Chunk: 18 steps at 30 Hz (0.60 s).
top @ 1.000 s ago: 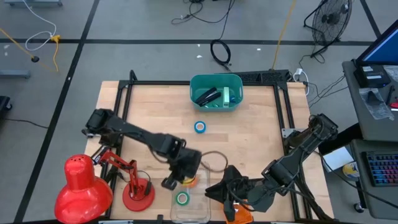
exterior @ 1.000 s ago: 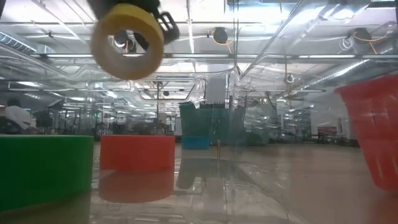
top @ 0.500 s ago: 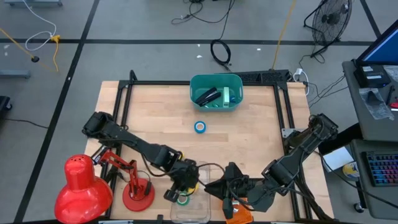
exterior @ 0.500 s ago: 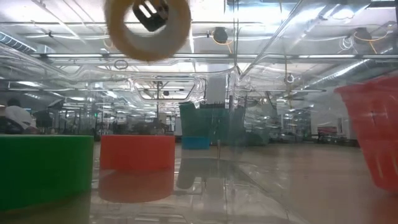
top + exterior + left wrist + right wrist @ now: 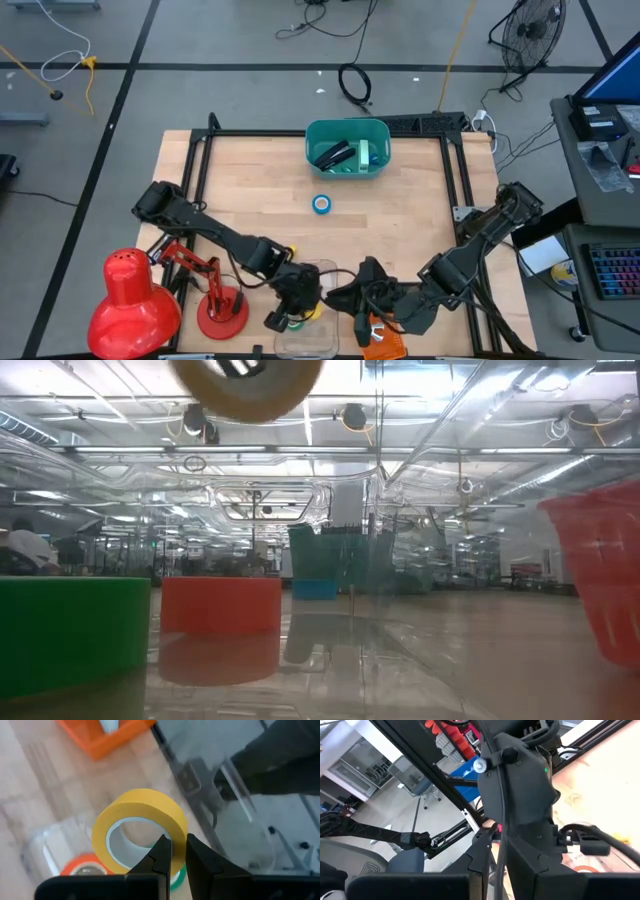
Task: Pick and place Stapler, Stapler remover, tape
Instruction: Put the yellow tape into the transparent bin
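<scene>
My left gripper [image 5: 292, 305] is shut on the yellow tape roll [image 5: 140, 827] and hangs over the clear container [image 5: 330, 272] near the table's near edge. In the low view the yellow roll [image 5: 247, 385] hangs high above the green roll [image 5: 70, 630] and the orange roll [image 5: 220, 605], which rest flat inside the container. The blue roll [image 5: 321, 204] lies flat mid-table. The teal bin [image 5: 347, 146] at the far edge holds dark tools. My right gripper [image 5: 352, 293] waits, shut, just right of the container. My left gripper pinches the yellow roll's ring wall [image 5: 176, 837], with one finger [image 5: 161, 852] inside the pale hollow core and the other outside. It comes from above. The roll is lifted clear, tilted, over the orange roll [image 5: 82, 865] and the green roll [image 5: 178, 876].
A red desk lamp [image 5: 130, 290] stands at the near left corner. An orange container [image 5: 382, 343] sits right of the clear one and shows red at the low view's right [image 5: 600, 575]. A black frame [image 5: 200, 150] rims the wooden table.
My left gripper has carried the yellow roll toward the table's near edge, staying above the clear container, still shut on it. In the low view the roll has drifted right and up, and now partly leaves the picture.
</scene>
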Available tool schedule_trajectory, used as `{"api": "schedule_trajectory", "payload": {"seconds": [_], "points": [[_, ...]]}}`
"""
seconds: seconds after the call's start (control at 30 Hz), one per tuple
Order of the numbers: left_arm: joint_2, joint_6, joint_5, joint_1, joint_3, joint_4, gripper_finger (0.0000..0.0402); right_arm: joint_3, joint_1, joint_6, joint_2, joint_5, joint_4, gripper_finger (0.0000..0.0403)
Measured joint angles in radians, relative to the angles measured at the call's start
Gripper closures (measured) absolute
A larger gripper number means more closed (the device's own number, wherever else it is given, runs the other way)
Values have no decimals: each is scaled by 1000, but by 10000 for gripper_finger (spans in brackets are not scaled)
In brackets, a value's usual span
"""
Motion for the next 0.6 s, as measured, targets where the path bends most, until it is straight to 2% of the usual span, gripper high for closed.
{"api": "schedule_trajectory", "payload": {"seconds": [0.1, 0.33, 0.6], "points": [[16, -9, 18, 6, 0, 56, 370, 0, -5, -3, 0, 0, 2, 356], [105, -25, 73, 12, 0, 56, 370, 0, -15, -7, 0, -1, 1, 355], [133, -8, 78, 9, 0, 108, 370, -2, -16, -16, 0, -4, 4, 355]]}}
